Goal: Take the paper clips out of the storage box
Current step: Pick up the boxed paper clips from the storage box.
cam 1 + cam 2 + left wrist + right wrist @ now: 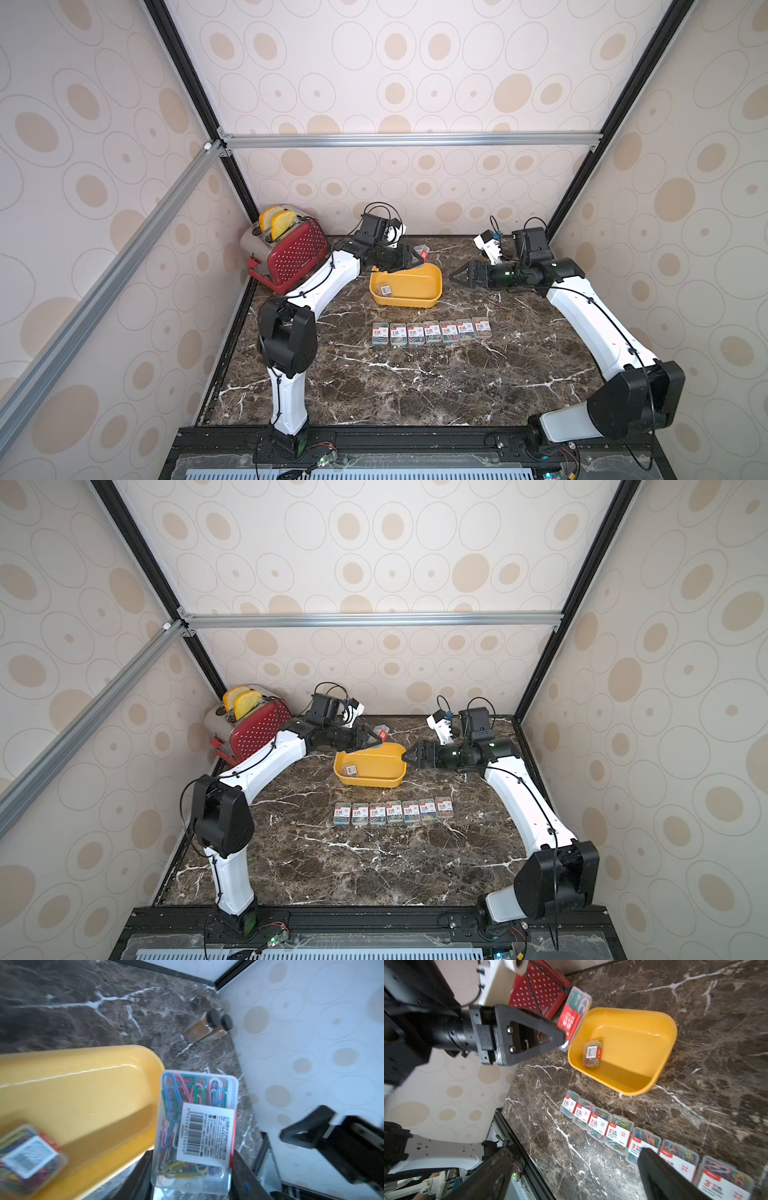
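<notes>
In a top view the left gripper (418,258) clasps a paper clips box (423,251) by the yellow storage box's (415,282) far rim, another box (384,289) lies inside and seven boxes (431,332) line the table (374,395); the left wrist view shows the held box's barcode label; in the right wrist view the right gripper (575,1149) gapes, empty.

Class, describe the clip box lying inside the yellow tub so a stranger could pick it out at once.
Find the yellow tub near the back of the dark marble table. One small clear clip box lies on its floor, barcode label up. The seven boxes in a row in front lie on the table; this alone is inside the tub.
</notes>
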`<state>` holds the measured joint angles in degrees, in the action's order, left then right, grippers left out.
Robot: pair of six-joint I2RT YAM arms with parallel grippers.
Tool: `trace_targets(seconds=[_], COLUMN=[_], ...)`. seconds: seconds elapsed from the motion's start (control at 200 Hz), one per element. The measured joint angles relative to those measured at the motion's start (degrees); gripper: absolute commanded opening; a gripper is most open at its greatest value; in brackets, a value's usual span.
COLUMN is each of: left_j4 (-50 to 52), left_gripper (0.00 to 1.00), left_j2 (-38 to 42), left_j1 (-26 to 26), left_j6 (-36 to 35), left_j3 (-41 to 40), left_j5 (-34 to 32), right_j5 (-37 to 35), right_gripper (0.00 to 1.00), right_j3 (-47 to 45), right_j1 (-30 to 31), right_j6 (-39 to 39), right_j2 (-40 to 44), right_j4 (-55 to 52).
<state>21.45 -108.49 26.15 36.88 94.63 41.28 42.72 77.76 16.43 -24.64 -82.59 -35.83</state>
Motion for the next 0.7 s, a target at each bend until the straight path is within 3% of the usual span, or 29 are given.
trace_targets(seconds=[0.285,0.516,0.701], left_j4=[-20.81,-35.5,-44.0], left_gripper=[0.3,0.3,0.3], left_j2=[6.05,9.33,10.71], left_j1=[0.59,0.57,0.57], left_j6=[22.6,37.22,44.94], left_j3=[-16.59,-18.67,-19.04], left_j5=[9.14,11.52,12.37], right_j5=[9.4,12.68,12.9], right_gripper=[0.99,0.99,0.99], right_j3=[-2.69,-2.69,-2.71], right_j1=[-0.11,-0.11,-0.11], right_j6=[-14.67,-24.55,-29.92], right_j2=[-0.98,-3.54,-4.42], right_j4=[19.19,30.27,35.56])
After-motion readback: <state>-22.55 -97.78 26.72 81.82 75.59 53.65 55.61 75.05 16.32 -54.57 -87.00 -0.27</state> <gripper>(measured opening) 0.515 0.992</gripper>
